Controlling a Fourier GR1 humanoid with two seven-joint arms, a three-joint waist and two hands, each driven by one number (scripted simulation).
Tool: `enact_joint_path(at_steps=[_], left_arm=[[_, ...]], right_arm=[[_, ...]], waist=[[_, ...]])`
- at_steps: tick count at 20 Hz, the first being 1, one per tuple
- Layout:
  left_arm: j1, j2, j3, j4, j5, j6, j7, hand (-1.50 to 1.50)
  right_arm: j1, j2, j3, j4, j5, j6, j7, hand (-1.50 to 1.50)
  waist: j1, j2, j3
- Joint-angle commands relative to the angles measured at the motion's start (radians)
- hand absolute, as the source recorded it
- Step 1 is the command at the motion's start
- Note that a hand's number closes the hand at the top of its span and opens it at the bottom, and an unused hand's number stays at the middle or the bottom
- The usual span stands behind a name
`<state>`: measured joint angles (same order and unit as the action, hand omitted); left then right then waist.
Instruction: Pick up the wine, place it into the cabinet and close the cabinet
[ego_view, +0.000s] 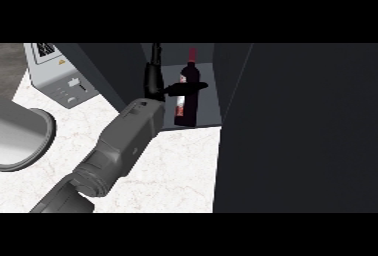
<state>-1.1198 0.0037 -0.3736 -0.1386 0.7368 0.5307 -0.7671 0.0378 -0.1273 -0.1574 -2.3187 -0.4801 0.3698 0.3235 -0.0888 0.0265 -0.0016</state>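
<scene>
The dark glass wine bottle with red cap and pale label (186, 97) stands upright inside the open dark cabinet (210, 85), near the front edge of its grey floor, w/ the black left hand (171, 89) at its shoulder, fingers (193, 86) open and straight, no longer gripping it. The right hand isn't in view. The step looks like the hand's withdrawal: the bottle already stands on the cabinet floor, released. Back the grey forearm (125, 145) out w/o brushing the bottle. The big dark door panel (295, 130) right of the cabinet hangs over the white marble bench (177, 165); clear the arm before swinging it shut. A grey appliance (63, 75) sits left of the cabinet, out of the path.
</scene>
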Motion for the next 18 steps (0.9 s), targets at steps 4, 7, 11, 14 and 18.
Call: enact_joint_path(at_steps=[4, 7, 11, 14, 18], left_arm=[[0.086, -0.004, -0.056, -0.197, 0.033, 0.008, -0.029, -1.5], [0.153, -0.004, -0.126, -0.297, 0.081, 0.068, -0.03, -1.5], [0.232, -0.004, -0.208, -0.42, 0.113, 0.127, -0.018, -1.5], [0.327, -0.004, -0.254, -0.568, 0.074, 0.163, -0.007, -1.5], [0.447, -0.004, -0.324, -0.769, 0.067, 0.241, 0.025, -1.5]], right_arm=[[0.046, 0.017, 0.006, -0.026, 0.034, 0.006, -0.013, -1.5], [0.007, -0.019, -0.036, -0.015, -0.044, -0.01, 0.025, -1.5], [0.072, 0.03, 0.028, -0.103, 0.026, -0.04, 0.046, -1.5], [0.08, 0.008, -0.017, -0.119, 0.002, -0.05, 0.052, -1.5], [0.038, -0.006, -0.042, -0.071, 0.016, -0.064, 0.038, -1.5]], waist=[[0.02, -0.016, 0.001], [0.02, -0.017, 0.001], [0.046, -0.023, 0.001], [0.08, -0.032, 0.001], [0.087, -0.031, 0.002]])
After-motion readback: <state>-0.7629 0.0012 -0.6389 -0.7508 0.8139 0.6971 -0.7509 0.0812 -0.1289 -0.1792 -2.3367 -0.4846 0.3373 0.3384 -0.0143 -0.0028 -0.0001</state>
